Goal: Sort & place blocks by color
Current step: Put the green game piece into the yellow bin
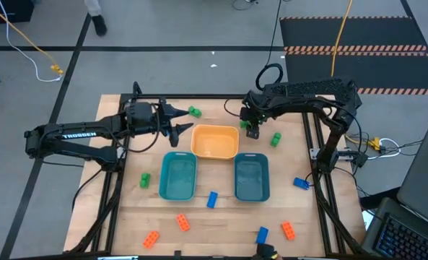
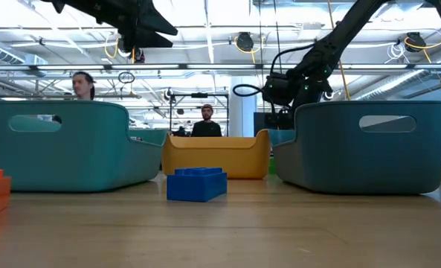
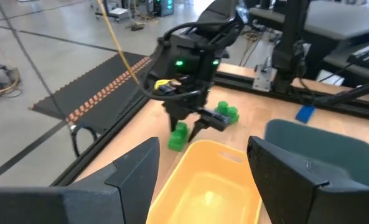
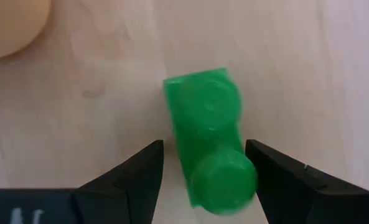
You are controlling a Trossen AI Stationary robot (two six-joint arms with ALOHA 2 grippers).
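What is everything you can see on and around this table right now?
Green blocks: four, green, three near the yellow-orange bin, one left of the teal bins.
Blue blocks: three, blue, front half.
Orange blocks: three, orange, front strip.
Teal bins: two, teal, mid-table.
Yellow-orange bin: one, behind them.
People: two, beyond the table.
Left gripper: open, beside the yellow-orange bin.
Right gripper: open, straddling a green block.

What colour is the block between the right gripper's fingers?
Green; the block shows best in the right wrist view, between the open right gripper.
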